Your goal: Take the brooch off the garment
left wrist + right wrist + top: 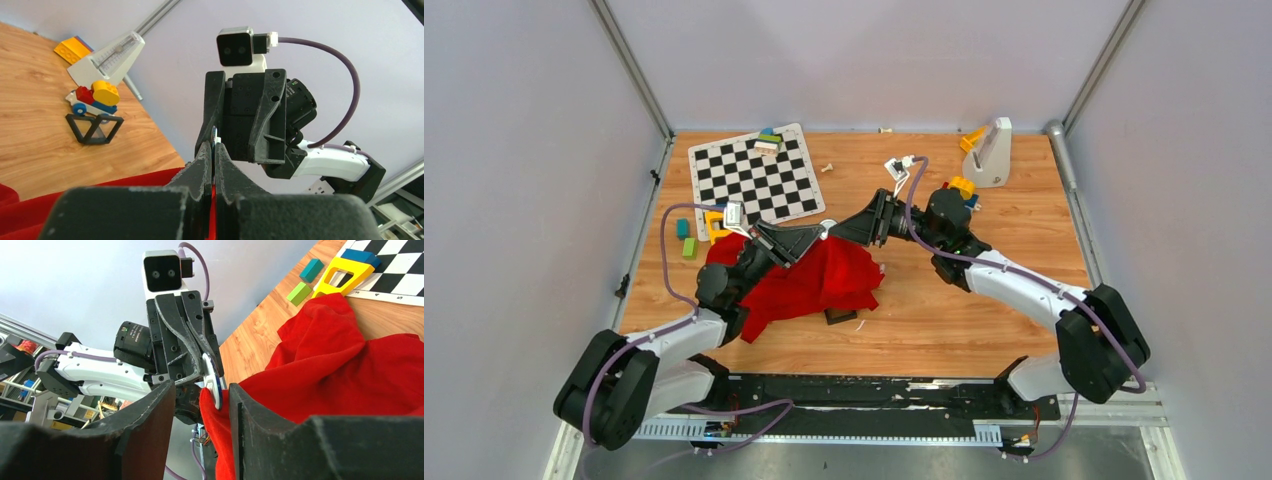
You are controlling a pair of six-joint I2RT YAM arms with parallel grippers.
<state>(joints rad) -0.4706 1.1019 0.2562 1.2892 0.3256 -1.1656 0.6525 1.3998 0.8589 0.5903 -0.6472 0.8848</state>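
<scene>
L gripper is pinching fully shut on the brooch at the garment's 12 o'clock edge, holding it raised. R gripper, half-open w/ nothing held, is straddling it from 3 o'clock, prob. to pull.

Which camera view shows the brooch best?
The right wrist view: the brooch shows its round white face, blue-rimmed, against the garment. The left wrist view gives only its thin edge, pinched in the left gripper. In the top view it is only a small white disc between the grippers.
</scene>
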